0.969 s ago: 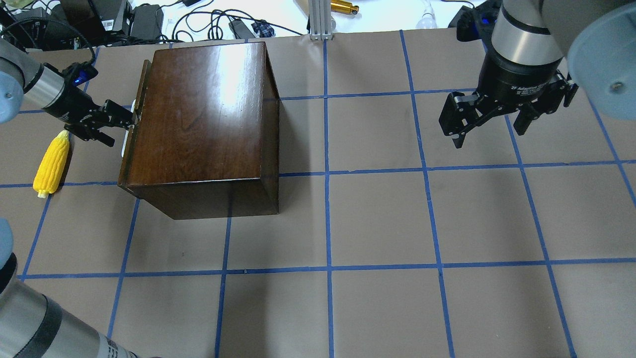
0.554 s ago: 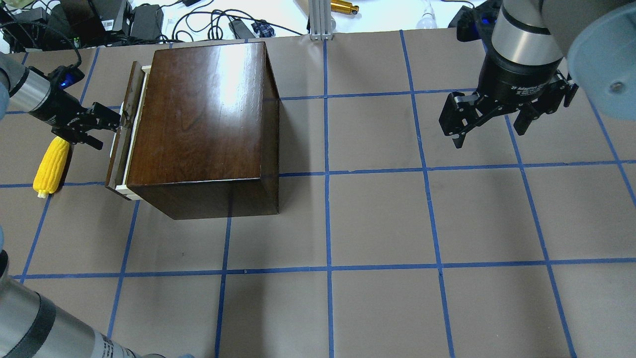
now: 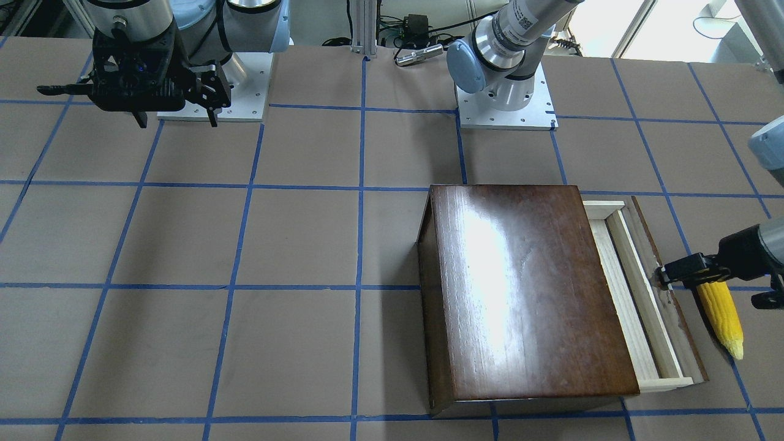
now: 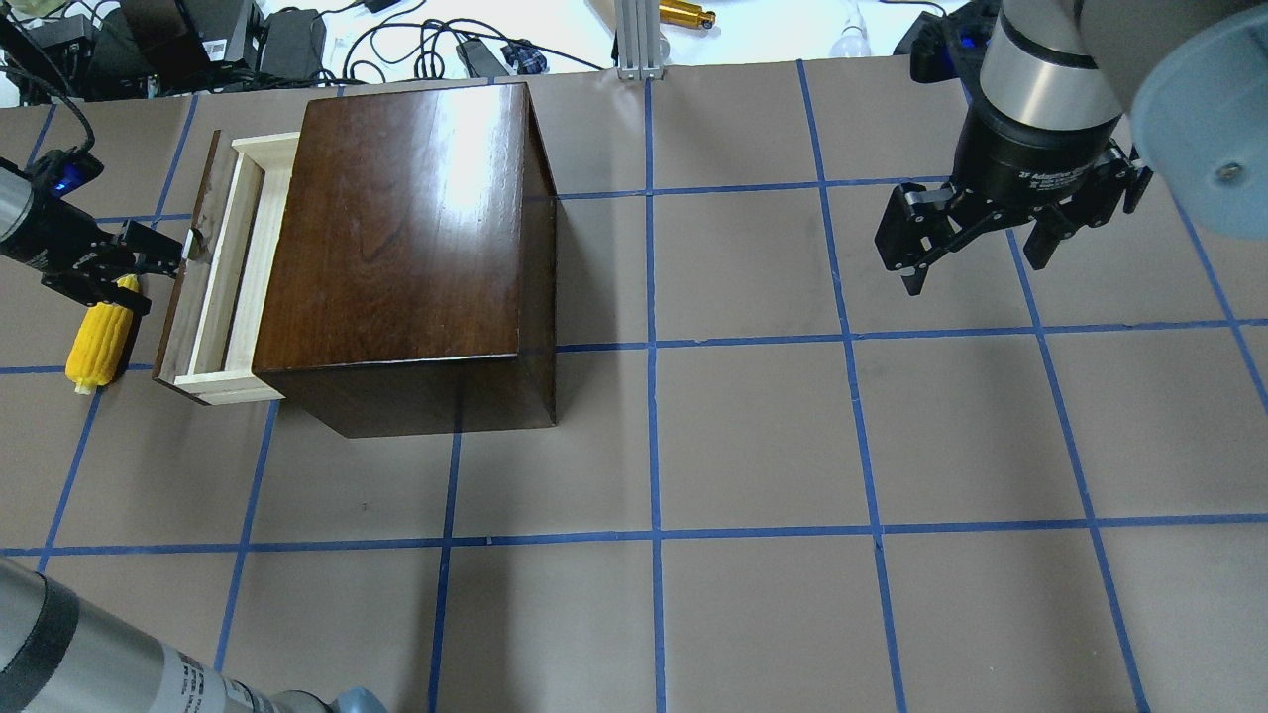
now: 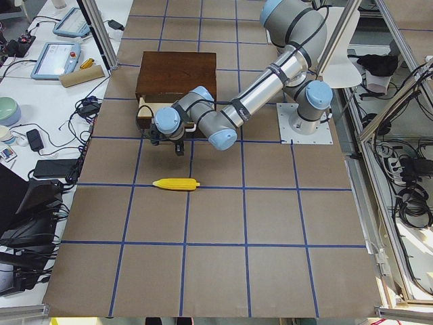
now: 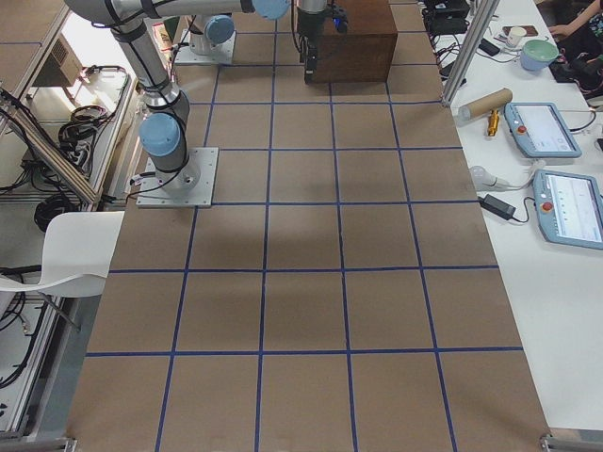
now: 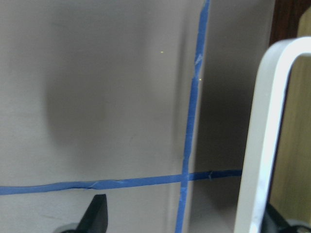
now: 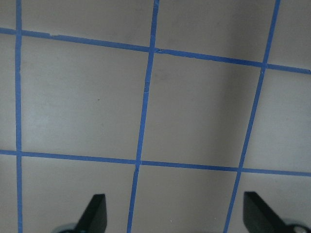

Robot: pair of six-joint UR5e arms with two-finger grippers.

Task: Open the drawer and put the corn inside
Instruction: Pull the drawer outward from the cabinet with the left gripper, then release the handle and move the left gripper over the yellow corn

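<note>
Pale-wood drawer [image 4: 220,262] part way out of dark box [image 4: 396,228]. Left gripper [image 4: 161,275] spread, one finger hooked behind white handle [image 4: 191,241]. Corn [image 4: 96,347] on table just beside drawer front, under wrist. Imo pull straight, level, further out, mind corn. Right gripper [image 4: 976,275] spread, idle, well apart.

Directly below the jaws of the right gripper [image 4: 976,272] lay a table [image 4: 753,436] covered in dull brown paper, ruled into large squares by blue tape [image 4: 654,297] and marked only by a faint, soft shadow under bright, even light. Well apart from those jaws, past the table's edge, ran a white bench [image 6: 556,282] strewn with black cables [image 4: 416,45] and power bricks [image 4: 287,40], with an aluminium post [image 4: 634,35] standing at its edge. Two tablets [image 6: 542,130] and a cardboard tube [image 6: 483,104] lay on the bench. On the opposite side, far behind the jaws, stood a white chair [image 6: 47,264].
</note>
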